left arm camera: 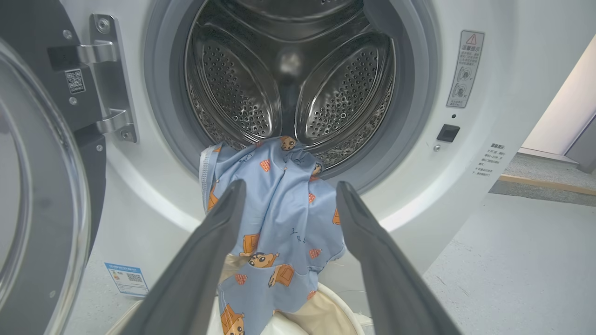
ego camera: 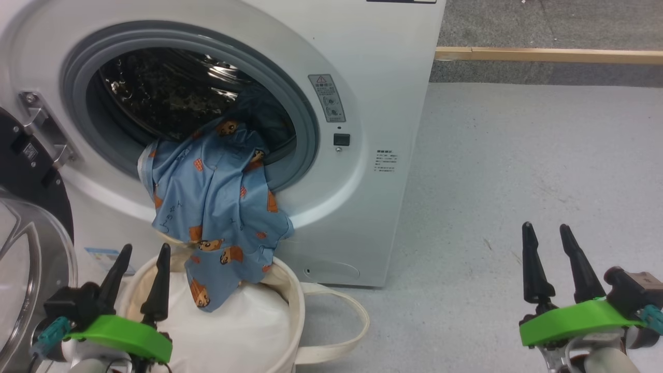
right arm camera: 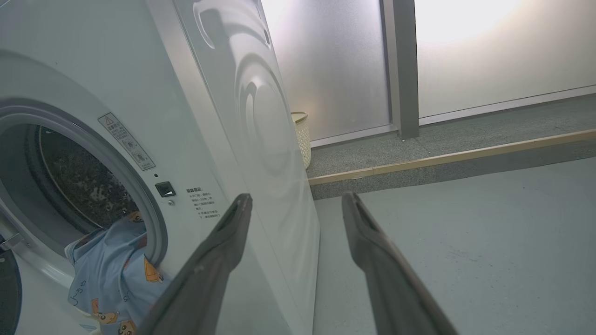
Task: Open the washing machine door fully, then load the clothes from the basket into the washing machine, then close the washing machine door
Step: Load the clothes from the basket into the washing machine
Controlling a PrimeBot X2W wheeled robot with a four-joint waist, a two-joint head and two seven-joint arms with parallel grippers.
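Blue clothes (ego camera: 217, 207) hang half out of the washing machine (ego camera: 383, 103), trailing into the basket (ego camera: 296, 298). Left pincer (ego camera: 146, 249) and right pincer (ego camera: 546, 227) gape empty. Shutting the washing machine door (ego camera: 36, 259) now would likely jam that fabric.

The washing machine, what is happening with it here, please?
A two-armed robot is loading the washing machine. Its door stands open at the left. The blue printed clothes hang half out of the drum, over the grey ring, and their lower end reaches into the basket, which also holds a white bundle. Both claws are open and hold nothing: the left claw at the basket, the right claw over the floor.
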